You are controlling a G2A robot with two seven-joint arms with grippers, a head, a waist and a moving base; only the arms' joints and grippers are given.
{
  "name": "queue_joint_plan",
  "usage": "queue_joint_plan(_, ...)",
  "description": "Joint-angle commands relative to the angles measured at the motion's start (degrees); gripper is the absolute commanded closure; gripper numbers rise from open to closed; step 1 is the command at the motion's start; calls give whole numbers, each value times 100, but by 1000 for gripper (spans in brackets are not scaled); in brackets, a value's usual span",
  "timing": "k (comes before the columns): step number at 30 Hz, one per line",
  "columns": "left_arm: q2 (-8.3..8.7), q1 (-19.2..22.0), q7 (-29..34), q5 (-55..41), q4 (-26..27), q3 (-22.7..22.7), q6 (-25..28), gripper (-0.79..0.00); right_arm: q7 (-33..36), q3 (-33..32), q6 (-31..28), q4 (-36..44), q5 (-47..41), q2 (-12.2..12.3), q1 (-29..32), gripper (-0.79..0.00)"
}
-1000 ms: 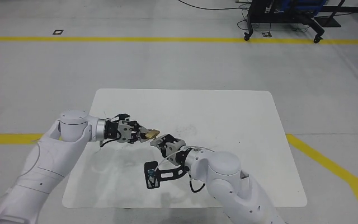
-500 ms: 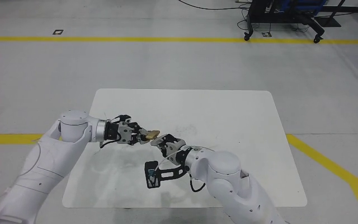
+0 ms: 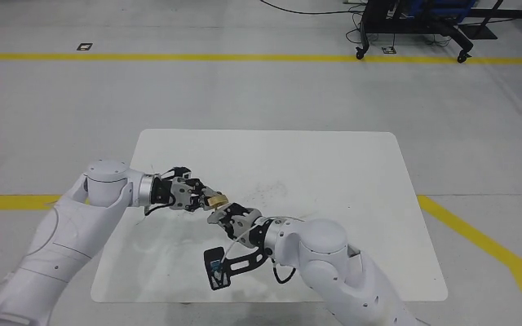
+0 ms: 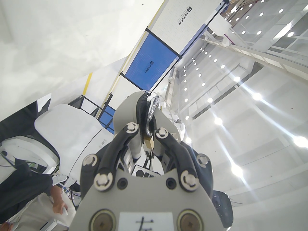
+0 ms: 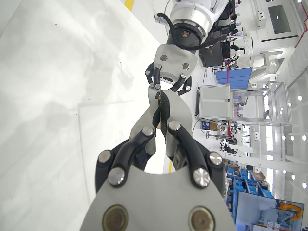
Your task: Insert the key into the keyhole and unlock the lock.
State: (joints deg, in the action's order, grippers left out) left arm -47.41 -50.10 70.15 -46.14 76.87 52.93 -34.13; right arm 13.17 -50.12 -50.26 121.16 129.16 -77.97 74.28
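The lock (image 3: 217,198) is a small brass padlock with a silver shackle (image 4: 152,108), held over the table (image 3: 351,163) left of centre in the top view. The left end effector (image 3: 207,199) clamps it, its arm stretched in from the frame's left. The right end effector (image 3: 220,215), fingers pressed together on something too small to tell, points left and slightly up from lower right, its tip just beside the lock.

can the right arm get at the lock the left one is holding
Probably yes. The left gripper holds the lock above the table, brass end toward the right gripper, whose shut fingers sit right by it with nothing between. Exact alignment is too small to tell.
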Motion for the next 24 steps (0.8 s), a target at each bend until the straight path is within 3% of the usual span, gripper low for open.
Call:
queue_joint_plan(1, 4, -1, 11, -14, -9, 15, 11, 0, -104, -135, 34, 115, -7, 44, 117, 0)
queue_joint_plan(11, 8, 12, 50, -34, -12, -17, 50, 0, -676, -283, -128, 43, 183, 200, 168, 0)
queue_joint_plan(24, 37, 80, 90, -62, -36, -157, 90, 0, -568, -206, -48, -209, -101, 202, -109, 0)
